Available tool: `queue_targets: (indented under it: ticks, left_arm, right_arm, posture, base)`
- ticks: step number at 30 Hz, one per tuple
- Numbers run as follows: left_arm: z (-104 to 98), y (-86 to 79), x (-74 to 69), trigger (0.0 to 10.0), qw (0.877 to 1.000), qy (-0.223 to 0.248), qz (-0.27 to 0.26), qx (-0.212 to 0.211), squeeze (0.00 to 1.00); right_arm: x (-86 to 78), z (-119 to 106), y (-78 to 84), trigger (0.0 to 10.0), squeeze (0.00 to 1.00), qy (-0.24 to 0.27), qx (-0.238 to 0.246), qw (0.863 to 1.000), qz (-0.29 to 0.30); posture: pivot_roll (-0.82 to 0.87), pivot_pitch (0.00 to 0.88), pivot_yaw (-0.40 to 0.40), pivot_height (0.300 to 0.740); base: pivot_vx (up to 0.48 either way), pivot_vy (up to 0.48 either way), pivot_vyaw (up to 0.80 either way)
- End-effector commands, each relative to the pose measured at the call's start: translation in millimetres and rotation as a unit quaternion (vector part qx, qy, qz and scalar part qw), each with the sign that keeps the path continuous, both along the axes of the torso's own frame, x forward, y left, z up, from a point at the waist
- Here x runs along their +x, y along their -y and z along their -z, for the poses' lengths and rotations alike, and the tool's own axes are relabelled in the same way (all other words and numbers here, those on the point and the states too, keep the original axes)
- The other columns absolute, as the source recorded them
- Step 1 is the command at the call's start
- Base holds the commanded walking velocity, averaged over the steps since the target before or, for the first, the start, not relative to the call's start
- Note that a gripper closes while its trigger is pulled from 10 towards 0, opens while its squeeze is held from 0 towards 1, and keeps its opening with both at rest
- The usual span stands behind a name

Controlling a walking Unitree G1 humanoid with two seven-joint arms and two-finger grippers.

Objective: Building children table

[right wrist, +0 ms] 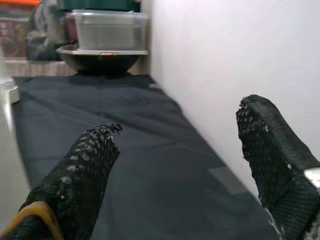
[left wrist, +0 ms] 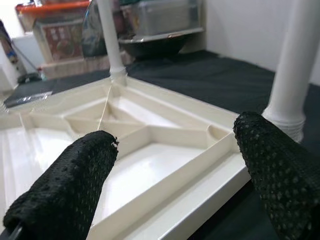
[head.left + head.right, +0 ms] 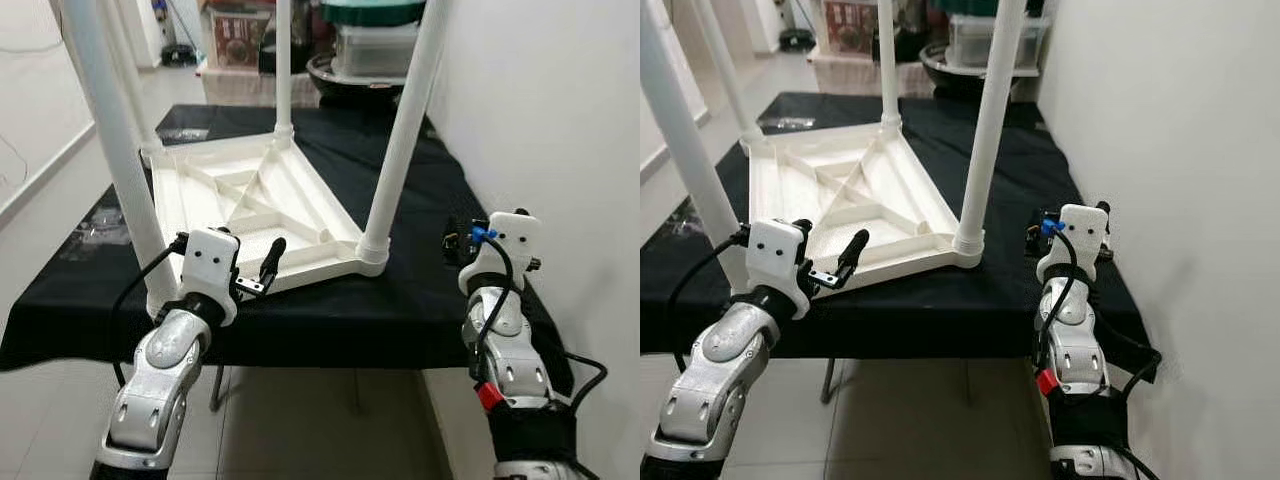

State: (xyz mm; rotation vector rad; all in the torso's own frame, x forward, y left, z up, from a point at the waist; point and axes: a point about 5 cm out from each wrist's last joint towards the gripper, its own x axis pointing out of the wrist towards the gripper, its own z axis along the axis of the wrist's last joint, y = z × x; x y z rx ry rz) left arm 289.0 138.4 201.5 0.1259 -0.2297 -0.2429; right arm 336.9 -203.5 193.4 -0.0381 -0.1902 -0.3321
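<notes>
A white plastic children's table [image 3: 250, 200] lies upside down on a black-covered table [image 3: 420, 290], ribbed underside up. Its white legs stand upright in the corner sockets: one at the near left [image 3: 115, 150], one at the near right [image 3: 400, 140], one at each far corner [image 3: 283, 70]. My left gripper [image 2: 175, 165] is open at the tabletop's near edge, its fingers [image 3: 272, 257] well above the rim and holding nothing. My right gripper [image 1: 180, 150] is open over bare black cloth at the table's right side, close to the wall and to the right of the near right leg.
A white wall [image 3: 560, 120] runs close along the right. Behind the table stand a dark bowl [image 3: 350, 75], clear plastic boxes [image 3: 375, 45] and other stored items. Tiled floor [image 3: 60, 170] lies to the left and in front of the table's edge.
</notes>
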Motion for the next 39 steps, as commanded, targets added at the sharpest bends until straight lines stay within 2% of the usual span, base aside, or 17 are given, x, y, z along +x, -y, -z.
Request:
queue_targets:
  ticks: [1,12,18,36,39]
  left_arm:
    - [3.0,1.4,-1.6,10.0,1.000,-0.002,0.002,0.000,0.00]
    - [4.4,4.6,-2.6,10.0,1.000,-0.004,0.008,-0.002,0.00]
    - [3.6,4.4,-2.1,10.0,1.000,0.000,0.008,0.013,0.00]
    - [5.2,5.3,-2.7,10.0,1.000,-0.002,0.012,0.006,0.00]
    - [7.7,7.6,-2.5,10.0,1.000,-0.019,0.023,0.010,0.00]
  right_arm:
    - [0.5,-0.7,0.2,10.0,0.00,0.000,0.000,1.000,0.002]
    - [0.6,-4.2,4.0,10.0,0.00,0.004,-0.003,1.000,0.007]
    - [0.9,-4.8,2.2,10.0,0.00,0.007,0.001,1.000,0.004]
    - [0.9,-5.7,3.9,10.0,0.00,0.006,-0.001,1.000,0.009]
    - [0.8,-6.4,4.6,10.0,0.00,0.008,0.001,1.000,0.010]
  posture:
    - [0.06,0.053,-0.052,0.740]
    - [0.05,0.054,-0.050,0.740]
    - [0.05,0.053,-0.049,0.740]
    - [0.05,0.057,-0.048,0.740]
    - [0.05,0.056,-0.049,0.740]
  base:
    - [0.240,0.000,0.00]
    - [0.184,0.000,0.00]
    - [0.264,0.000,0.00]
    - [0.285,0.000,0.00]
    - [0.000,0.000,0.00]
